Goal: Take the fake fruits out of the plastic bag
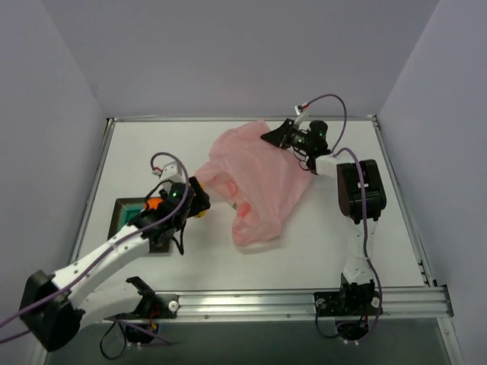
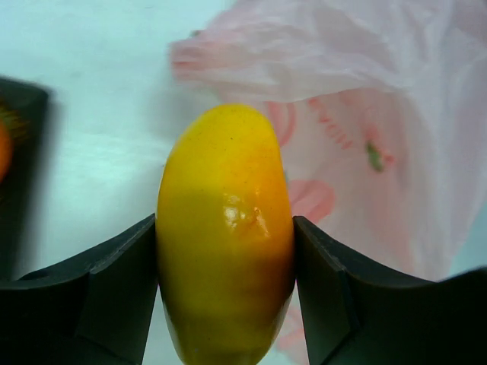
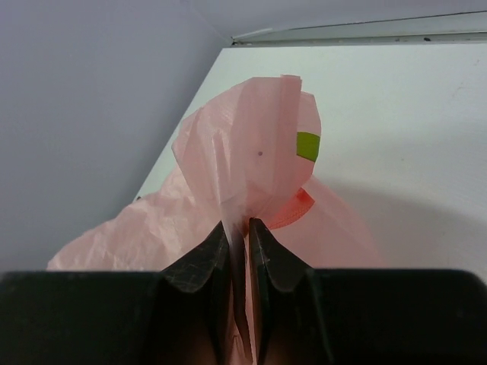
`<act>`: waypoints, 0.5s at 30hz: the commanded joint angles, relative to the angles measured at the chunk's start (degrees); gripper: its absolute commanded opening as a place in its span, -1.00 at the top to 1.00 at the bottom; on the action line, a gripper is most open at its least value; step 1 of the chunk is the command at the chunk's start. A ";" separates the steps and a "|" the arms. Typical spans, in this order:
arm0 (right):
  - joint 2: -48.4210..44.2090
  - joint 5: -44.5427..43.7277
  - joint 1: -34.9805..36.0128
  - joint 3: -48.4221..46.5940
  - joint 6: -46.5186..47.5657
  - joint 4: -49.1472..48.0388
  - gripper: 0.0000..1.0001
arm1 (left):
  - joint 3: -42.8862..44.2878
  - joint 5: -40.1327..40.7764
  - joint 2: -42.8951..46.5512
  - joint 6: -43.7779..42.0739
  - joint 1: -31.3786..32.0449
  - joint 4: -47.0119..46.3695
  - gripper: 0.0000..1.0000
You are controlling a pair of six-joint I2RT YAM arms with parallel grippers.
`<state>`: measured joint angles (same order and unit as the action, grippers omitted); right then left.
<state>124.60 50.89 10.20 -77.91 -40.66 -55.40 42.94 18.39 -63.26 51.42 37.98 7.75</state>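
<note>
The pink plastic bag (image 1: 255,182) lies crumpled mid-table, its mouth toward the left. My left gripper (image 2: 224,258) is shut on a glossy yellow-orange fruit (image 2: 224,236) and holds it just outside the bag's left edge, between the bag and the tray; in the top view this gripper (image 1: 198,204) sits beside the tray. An orange fruit (image 1: 154,204) lies in the dark tray (image 1: 125,220). My right gripper (image 3: 240,228) is shut on a bunched fold of the bag (image 3: 251,144) at its far edge, as the top view (image 1: 275,137) also shows. Reddish shapes (image 1: 243,207) show through the bag.
The tray with its teal inside stands at the left, partly under my left arm. Grey walls enclose the table on the left, back and right. A metal rail (image 1: 304,300) runs along the near edge. Purple cables loop over both arms.
</note>
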 commanded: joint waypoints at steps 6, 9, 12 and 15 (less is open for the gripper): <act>2.49 2.19 0.26 0.12 -8.64 -14.47 0.76 | 1.80 12.28 28.09 -0.44 -12.30 37.77 0.52; 2.41 2.10 0.61 0.83 -9.96 -16.58 0.74 | 0.75 13.68 29.95 -0.79 -18.08 39.19 0.50; 2.06 1.84 1.23 1.53 -10.31 -17.03 0.73 | -1.27 10.89 25.84 1.04 -24.58 32.98 0.50; 2.23 1.58 1.84 1.80 -10.66 -17.03 0.73 | -2.68 7.81 19.35 4.81 -31.26 24.89 0.51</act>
<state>127.50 51.51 10.98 -76.58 -50.17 -67.48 41.12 28.69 -37.32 52.34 12.10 38.39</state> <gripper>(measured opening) 0.135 0.601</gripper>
